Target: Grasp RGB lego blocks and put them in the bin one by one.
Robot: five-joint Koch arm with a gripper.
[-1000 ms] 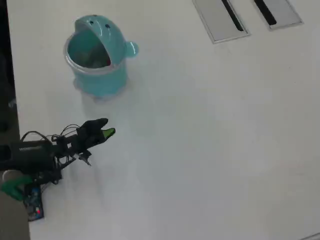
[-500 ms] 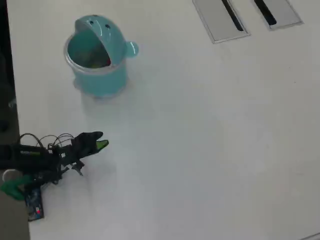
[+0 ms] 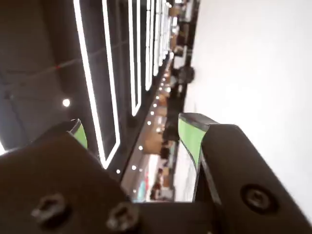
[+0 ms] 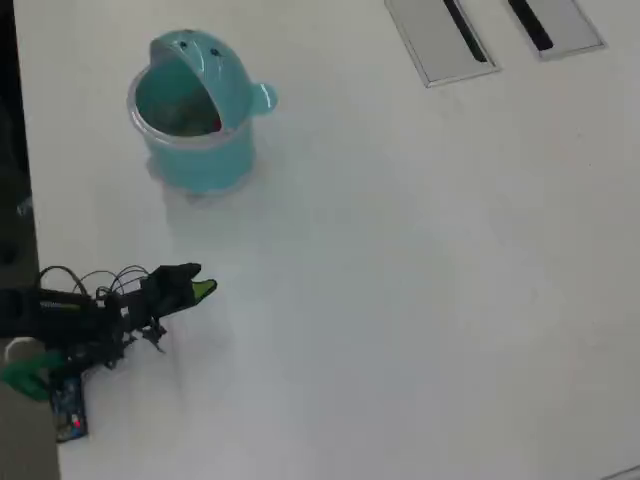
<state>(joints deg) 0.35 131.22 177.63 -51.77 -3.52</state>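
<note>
The arm (image 4: 90, 315) stretches low from the left edge of the overhead view. Its green-tipped gripper (image 3: 134, 134) is spread apart with nothing between the jaws.

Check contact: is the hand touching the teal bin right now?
Apart. The overhead view shows the hand low on the left, with a clear stretch of bare white table between it and the bin above it.
</note>
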